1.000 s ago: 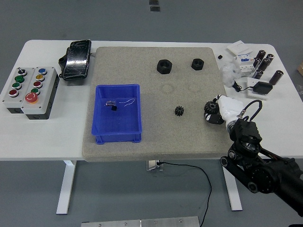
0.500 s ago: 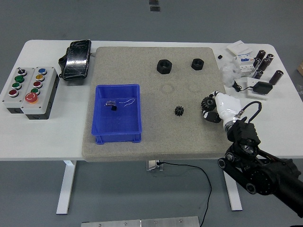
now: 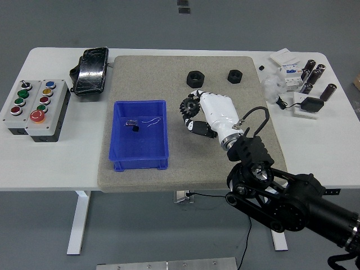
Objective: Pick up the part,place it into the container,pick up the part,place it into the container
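Your right hand's (image 3: 203, 114) black-tipped fingers (image 3: 191, 115) clamp a small black gear, lifted clear of the mat (image 3: 180, 163). Glossy white shell. Blue plastic bin (image 3: 140, 158) just left, rectangular, on coarse grey felt. Two black hex nuts (image 3: 195, 77) beyond.
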